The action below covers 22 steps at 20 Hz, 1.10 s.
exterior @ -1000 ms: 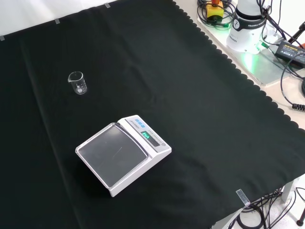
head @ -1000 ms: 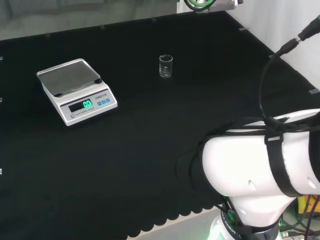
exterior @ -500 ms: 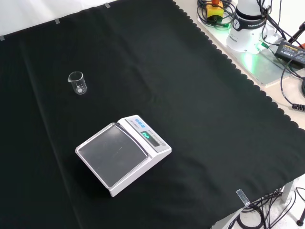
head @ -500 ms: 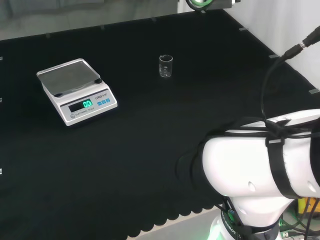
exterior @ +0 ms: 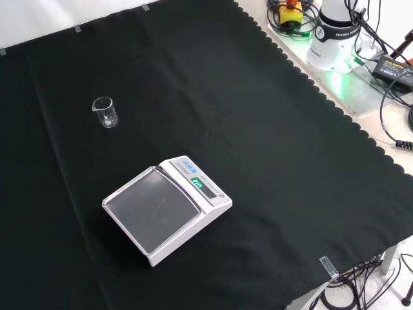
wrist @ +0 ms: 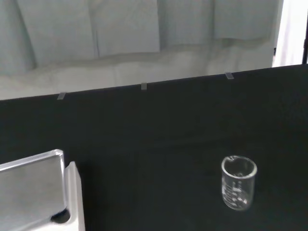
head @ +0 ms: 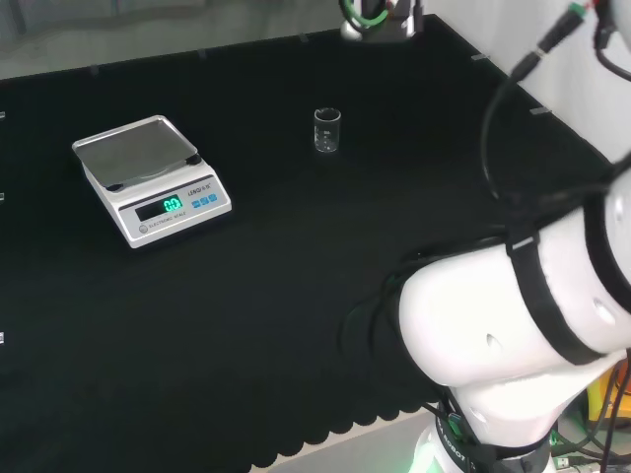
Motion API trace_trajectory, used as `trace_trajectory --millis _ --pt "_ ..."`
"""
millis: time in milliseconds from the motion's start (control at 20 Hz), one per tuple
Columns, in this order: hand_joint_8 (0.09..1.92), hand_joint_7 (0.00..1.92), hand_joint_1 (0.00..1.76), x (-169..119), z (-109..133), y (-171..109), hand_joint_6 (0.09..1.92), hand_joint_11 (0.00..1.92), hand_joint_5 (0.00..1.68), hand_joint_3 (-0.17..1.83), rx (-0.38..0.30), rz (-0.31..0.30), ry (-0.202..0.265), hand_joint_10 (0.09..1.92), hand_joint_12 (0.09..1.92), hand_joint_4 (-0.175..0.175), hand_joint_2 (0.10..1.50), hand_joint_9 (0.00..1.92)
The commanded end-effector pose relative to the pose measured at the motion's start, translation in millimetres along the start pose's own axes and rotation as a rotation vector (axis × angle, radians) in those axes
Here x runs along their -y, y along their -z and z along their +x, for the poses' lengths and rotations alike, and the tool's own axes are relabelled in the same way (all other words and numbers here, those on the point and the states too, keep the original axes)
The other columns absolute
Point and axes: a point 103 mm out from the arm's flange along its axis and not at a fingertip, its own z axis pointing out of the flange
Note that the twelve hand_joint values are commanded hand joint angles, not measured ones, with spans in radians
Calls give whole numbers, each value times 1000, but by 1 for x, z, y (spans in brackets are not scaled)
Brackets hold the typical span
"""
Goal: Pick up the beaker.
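Observation:
A small clear glass beaker (head: 327, 130) stands upright on the black cloth, toward the far middle of the bench in the head view. In the front view the beaker (exterior: 105, 112) is at the upper left, apart from everything else. The wrist view looks at the beaker (wrist: 238, 183) from a distance, and its inside looks empty. Nothing touches it.
A white electronic scale (head: 148, 177) with a steel pan sits left of the beaker in the head view, and in the front view the scale (exterior: 164, 216) is nearer the camera. The arm's white links (head: 523, 315) bulk at the head view's lower right. The arm's base (exterior: 335, 32) and cables stand beyond the cloth's scalloped edge.
In the head view the arm's white link has swung upward and its cable has shifted left. A grey part at the top edge has come lower and leftward. Beaker and scale stay put.

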Motion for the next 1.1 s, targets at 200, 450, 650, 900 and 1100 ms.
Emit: trace_trajectory --millis 200,450,650,900,1100 --pt "792 46 346 -130 -15 -138 87 138 241 -119 -107 -69 -50 895 1535 -18 1097 224" --pt "804 50 354 -162 -22 -182 87 158 253 -119 -97 25 -103 899 1530 -22 1097 235" --pt "810 50 356 -173 -34 -200 87 164 258 -119 -115 56 -110 900 1526 -23 1097 239" --pt "816 49 357 -172 -51 -211 87 167 261 -120 -76 117 -113 901 1524 -24 1097 241" --pt "818 47 357 -166 -69 -221 87 169 261 -120 -47 161 -143 901 1522 -25 1096 240"
